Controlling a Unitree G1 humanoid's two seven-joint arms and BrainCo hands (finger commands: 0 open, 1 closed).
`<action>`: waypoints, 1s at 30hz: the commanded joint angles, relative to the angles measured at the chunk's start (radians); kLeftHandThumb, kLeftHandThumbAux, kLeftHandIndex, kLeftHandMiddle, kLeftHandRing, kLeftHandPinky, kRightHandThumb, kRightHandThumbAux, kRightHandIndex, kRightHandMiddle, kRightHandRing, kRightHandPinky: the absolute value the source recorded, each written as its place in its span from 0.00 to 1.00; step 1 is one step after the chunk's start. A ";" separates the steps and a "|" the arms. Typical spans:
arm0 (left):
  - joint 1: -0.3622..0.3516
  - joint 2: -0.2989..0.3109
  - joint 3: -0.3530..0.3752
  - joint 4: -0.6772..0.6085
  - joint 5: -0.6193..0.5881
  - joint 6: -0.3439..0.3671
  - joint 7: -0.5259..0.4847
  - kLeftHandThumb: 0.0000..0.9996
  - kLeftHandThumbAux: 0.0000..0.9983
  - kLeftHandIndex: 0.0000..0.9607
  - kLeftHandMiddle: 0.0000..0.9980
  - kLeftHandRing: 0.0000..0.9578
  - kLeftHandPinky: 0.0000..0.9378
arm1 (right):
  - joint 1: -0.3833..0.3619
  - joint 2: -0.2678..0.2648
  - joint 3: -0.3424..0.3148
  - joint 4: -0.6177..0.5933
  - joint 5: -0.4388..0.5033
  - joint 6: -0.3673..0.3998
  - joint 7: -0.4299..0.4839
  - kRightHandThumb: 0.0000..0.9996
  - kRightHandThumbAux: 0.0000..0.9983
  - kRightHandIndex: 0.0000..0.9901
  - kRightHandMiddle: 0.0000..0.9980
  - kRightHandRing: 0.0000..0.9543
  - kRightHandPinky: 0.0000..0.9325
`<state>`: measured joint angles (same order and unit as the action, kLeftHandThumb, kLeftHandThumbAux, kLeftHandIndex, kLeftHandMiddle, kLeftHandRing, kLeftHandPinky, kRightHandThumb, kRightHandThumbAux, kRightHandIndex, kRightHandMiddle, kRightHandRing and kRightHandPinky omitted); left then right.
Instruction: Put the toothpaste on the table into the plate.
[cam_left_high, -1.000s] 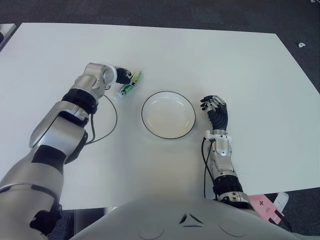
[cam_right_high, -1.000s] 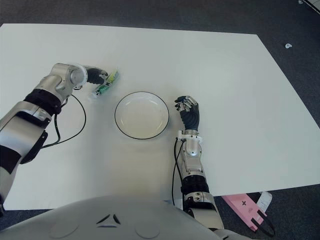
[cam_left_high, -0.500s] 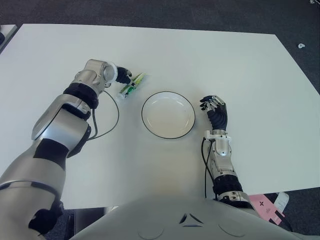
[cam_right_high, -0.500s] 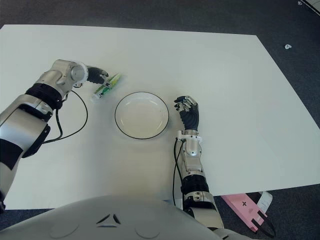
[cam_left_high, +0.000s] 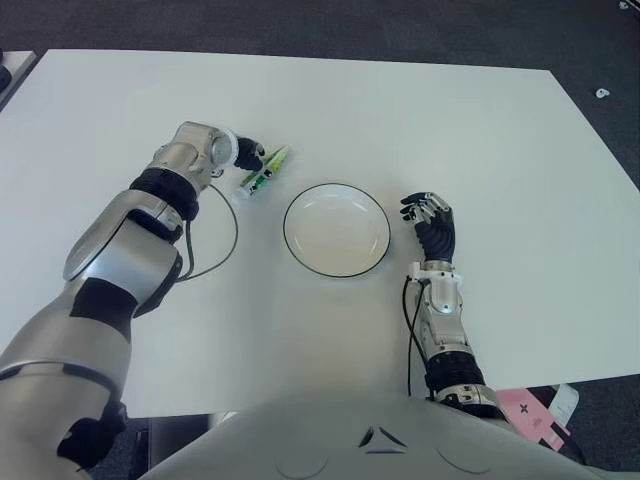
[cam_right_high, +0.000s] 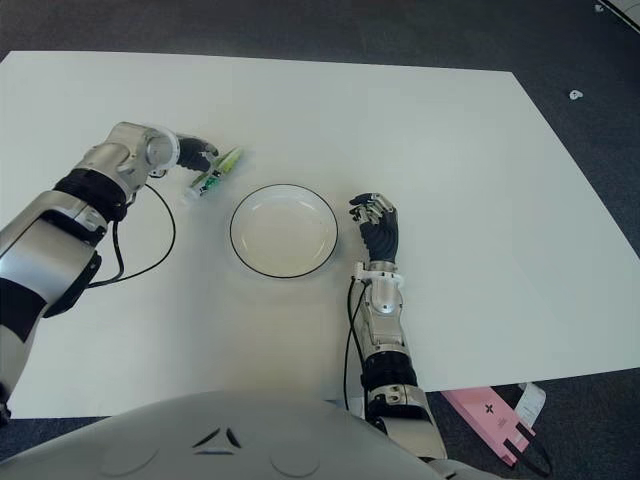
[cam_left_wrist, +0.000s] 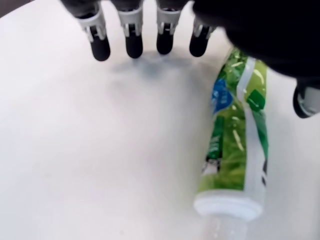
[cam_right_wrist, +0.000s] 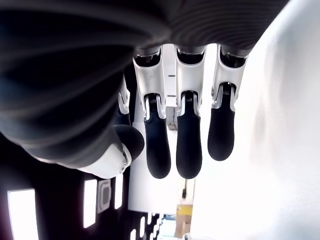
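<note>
Table (cam_left_high: 500, 130): white, holds everything in play. Plate (cam_left_high: 337, 229) sits near centre, nothing in it, so 0 of the goal state is in place.

Left hand (cam_left_high: 243, 155) is at the toothpaste (cam_left_high: 263, 169), which lies flat on the table just left and far of the plate, not touching the rim. Left wrist view: 4 fingertips (cam_left_wrist: 133, 44) extended and spread over bare table beside the tube (cam_left_wrist: 236, 141), thumb tip on the tube's other side; no finger is wrapped around it. I read that hand as released, straddling the tube, grasp not yet closed. Cap end points away from the fingers.

Right hand (cam_left_high: 431, 222) idle, just right of the plate; right wrist view shows the fingers loosely curled with nothing between them, so relaxed and holding nothing.

Progress, my estimate: reach done, roughly 1 of 4 steps. Left: close on the tube, lift, carry right and near to the plate, let go.
</note>
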<state>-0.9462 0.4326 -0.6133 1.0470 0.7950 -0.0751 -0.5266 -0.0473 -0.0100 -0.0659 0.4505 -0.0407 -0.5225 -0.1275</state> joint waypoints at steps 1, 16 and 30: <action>0.178 -0.087 -0.066 0.091 0.017 0.017 0.000 0.22 0.26 0.00 0.00 0.00 0.03 | 0.061 0.012 0.000 0.031 -0.004 0.060 -0.007 0.71 0.73 0.43 0.49 0.53 0.54; 0.303 -0.097 -0.049 -0.059 0.014 0.182 0.142 0.30 0.18 0.00 0.00 0.00 0.00 | 0.078 0.008 -0.003 0.004 -0.006 0.068 -0.010 0.71 0.73 0.43 0.49 0.53 0.54; 0.541 -0.155 -0.034 -0.374 0.034 0.499 0.277 0.40 0.22 0.00 0.00 0.00 0.00 | 0.077 0.001 -0.004 0.010 -0.010 0.083 -0.010 0.71 0.73 0.43 0.50 0.53 0.54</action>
<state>-0.6682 0.3762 -0.6017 0.7260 0.8457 0.3030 -0.2057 -0.0276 -0.0102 -0.0638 0.4018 -0.0453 -0.5117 -0.1316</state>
